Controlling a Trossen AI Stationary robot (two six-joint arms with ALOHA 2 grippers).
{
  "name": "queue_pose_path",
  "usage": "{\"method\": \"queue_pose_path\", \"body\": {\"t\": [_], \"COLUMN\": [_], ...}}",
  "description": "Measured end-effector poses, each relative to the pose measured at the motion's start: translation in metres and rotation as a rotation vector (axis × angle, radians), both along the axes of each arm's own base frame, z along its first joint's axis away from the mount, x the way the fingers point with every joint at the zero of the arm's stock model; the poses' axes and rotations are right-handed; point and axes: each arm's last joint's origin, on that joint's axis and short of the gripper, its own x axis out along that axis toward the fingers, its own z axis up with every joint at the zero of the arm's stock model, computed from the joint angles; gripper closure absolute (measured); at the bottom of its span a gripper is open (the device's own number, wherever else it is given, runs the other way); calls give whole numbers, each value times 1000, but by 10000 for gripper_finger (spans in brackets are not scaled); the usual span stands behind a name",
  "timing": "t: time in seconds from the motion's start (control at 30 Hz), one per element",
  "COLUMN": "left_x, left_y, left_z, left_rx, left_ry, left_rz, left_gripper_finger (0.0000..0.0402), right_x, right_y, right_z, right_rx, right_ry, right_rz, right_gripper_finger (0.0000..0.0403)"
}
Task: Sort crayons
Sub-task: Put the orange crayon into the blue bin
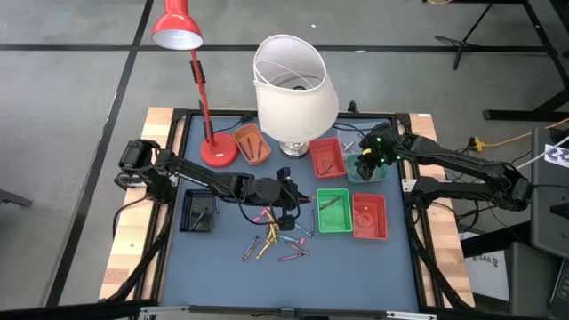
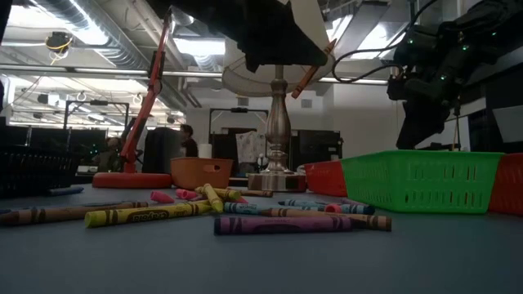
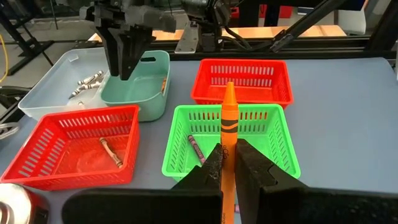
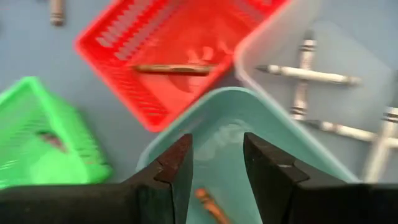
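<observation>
Several loose crayons point(image 1: 276, 240) in mixed colours lie on the blue mat near the table's front; they also show in the low view point(image 2: 245, 214). My left gripper point(image 1: 286, 206) is above them, shut on an orange crayon point(image 3: 229, 115), to the left of the green basket point(image 3: 186, 163). My right gripper point(image 4: 217, 163) is open and empty above the teal tray point(image 4: 231, 109), which has an orange crayon point(image 4: 210, 205) in it. The right gripper also shows in the left wrist view point(image 3: 124, 53). My left gripper pinches the orange crayon near its middle between its two fingers. The crayon lies across the fingers, and its pointed tip point(image 3: 229, 87) sticks up above them. The crayon is lifted clear of the table and slants in the low view point(image 2: 314, 72).
Baskets stand in a cluster at the right: two red ones point(image 1: 326, 157) point(image 1: 369, 216), a green one point(image 1: 333, 211), the teal tray point(image 1: 366, 169) and a pale tray with grey crayons point(image 3: 46, 99). An orange tray point(image 1: 252, 142), a black tray point(image 1: 198, 212), a red desk lamp point(image 1: 204, 116) and a white-shaded lamp point(image 1: 293, 84) stand behind and left.
</observation>
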Motion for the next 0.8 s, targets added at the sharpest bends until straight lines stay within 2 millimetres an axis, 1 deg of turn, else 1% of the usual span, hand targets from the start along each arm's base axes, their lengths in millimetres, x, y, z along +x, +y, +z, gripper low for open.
{"method": "queue_pose_path", "body": {"t": [0.23, 0.47, 0.67, 0.8], "left_x": [0, 0, 1, 1], "left_y": [0, 0, 2, 5], "left_z": [0, 0, 1, 1], "left_rx": [-5, -5, -7, -7], "left_ry": [-1, -1, -8, -9], "left_rz": [2, 2, 8, 17], "left_gripper_finger": [399, 399, 399, 399], "right_x": [3, 6, 21, 34], "right_y": [6, 9, 29, 45], "right_z": [2, 3, 8, 14], "right_rx": [164, 252, 235, 181], "right_ry": [-113, -158, -204, -255], "right_rz": [136, 139, 257, 303], "right_gripper_finger": [262, 262, 262, 262]}}
